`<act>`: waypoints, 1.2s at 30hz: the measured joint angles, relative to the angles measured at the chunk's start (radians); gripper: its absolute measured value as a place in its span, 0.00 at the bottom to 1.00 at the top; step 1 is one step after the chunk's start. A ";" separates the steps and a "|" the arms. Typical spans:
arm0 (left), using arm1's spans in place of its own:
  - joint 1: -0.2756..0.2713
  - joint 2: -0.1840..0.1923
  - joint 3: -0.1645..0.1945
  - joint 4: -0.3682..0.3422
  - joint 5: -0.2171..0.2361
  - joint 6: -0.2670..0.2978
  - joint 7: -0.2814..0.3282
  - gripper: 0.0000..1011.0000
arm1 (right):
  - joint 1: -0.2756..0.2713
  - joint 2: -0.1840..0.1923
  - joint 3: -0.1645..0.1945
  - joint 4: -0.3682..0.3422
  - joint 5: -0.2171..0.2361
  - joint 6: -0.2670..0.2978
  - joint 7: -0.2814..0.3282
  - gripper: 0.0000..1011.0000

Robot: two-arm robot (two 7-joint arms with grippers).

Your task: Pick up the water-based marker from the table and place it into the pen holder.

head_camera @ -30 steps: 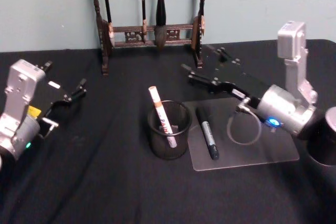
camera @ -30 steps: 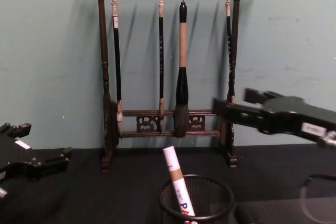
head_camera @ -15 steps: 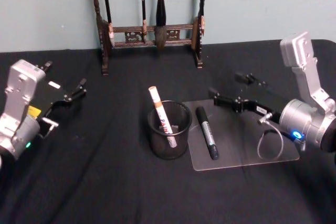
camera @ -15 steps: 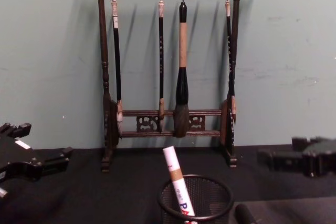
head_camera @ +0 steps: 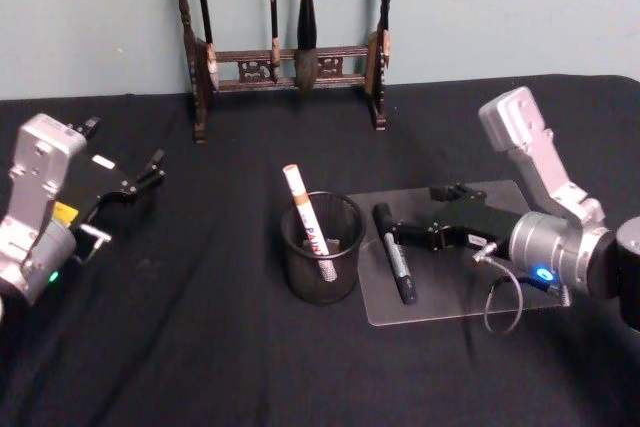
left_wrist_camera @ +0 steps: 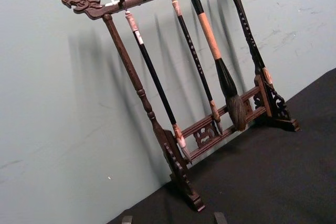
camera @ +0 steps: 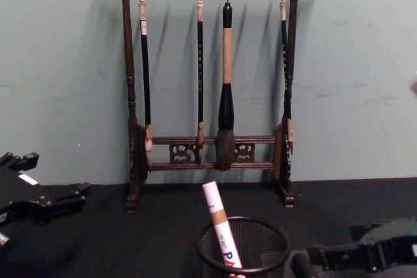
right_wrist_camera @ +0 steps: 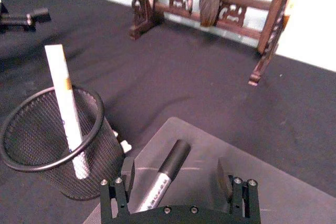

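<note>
One white pen (head_camera: 305,212) stands in the holder (head_camera: 322,265), yet the black marker (head_camera: 395,255) lies unlifted at centre, right gripper (right_wrist_camera: 176,174) with jaws spread around it; left gripper (head_camera: 125,202) parked at left, jaws spread.

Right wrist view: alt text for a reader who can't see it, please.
The open right gripper straddles a black-capped marker lying on a clear mat. Beside it stands a mesh pen holder with a white pen in it; a brush rack stands behind.
</note>
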 joint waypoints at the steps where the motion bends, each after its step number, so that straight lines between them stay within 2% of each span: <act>1: 0.000 0.000 0.000 0.000 0.000 0.000 0.000 0.99 | 0.003 -0.002 -0.004 0.004 -0.004 0.005 0.000 0.99; 7: 0.000 0.000 0.000 0.000 0.000 0.000 0.000 0.99 | 0.032 -0.020 -0.034 0.034 -0.049 0.030 0.003 0.99; 18: 0.000 0.000 0.000 0.000 0.000 0.000 0.000 0.99 | 0.069 -0.049 -0.074 0.081 -0.130 0.032 0.009 0.99; 36: 0.000 0.000 0.000 0.000 0.000 0.000 0.000 0.99 | 0.079 -0.093 -0.062 0.129 -0.168 0.034 0.037 0.99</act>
